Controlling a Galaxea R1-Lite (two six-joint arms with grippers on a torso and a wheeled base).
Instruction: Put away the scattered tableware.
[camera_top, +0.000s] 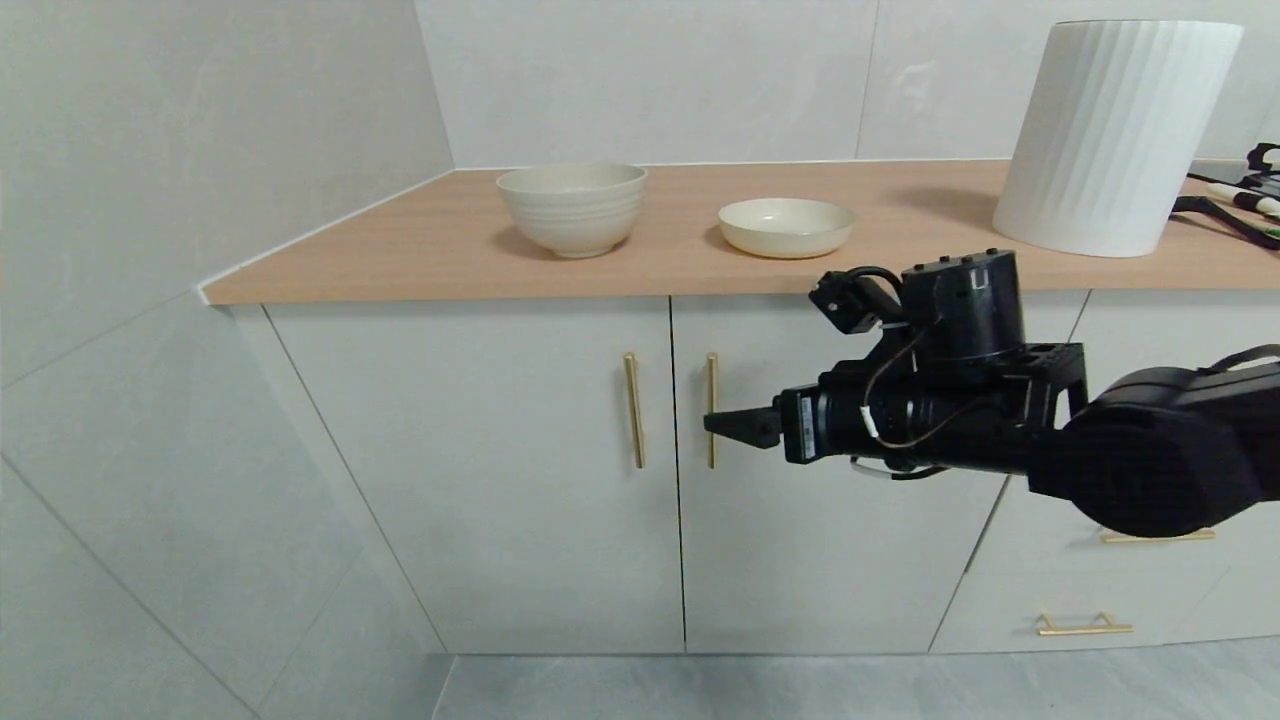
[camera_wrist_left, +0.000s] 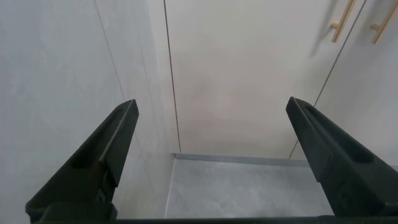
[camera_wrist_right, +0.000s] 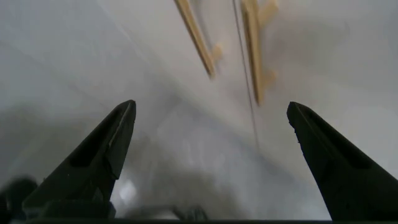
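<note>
A ribbed, deep bowl (camera_top: 572, 208) and a smooth shallow dish (camera_top: 786, 226) sit on our wooden tabletop (camera_top: 400, 250). Our right hand (camera_top: 712, 424) gapes wide near a slim brass handle (camera_top: 711, 372), and our left hand (camera_wrist_left: 211, 155) gapes too.

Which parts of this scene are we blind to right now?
- Cabinet interior: hidden behind the shut doors, head view.
- Right gripper at the handle: seen side-on in the head view, so contact cannot be told.
- Dark utensils: cut off by the head view's right edge, type unclear.
- Deep bowl: bottom hidden by its near wall, head view.
</note>
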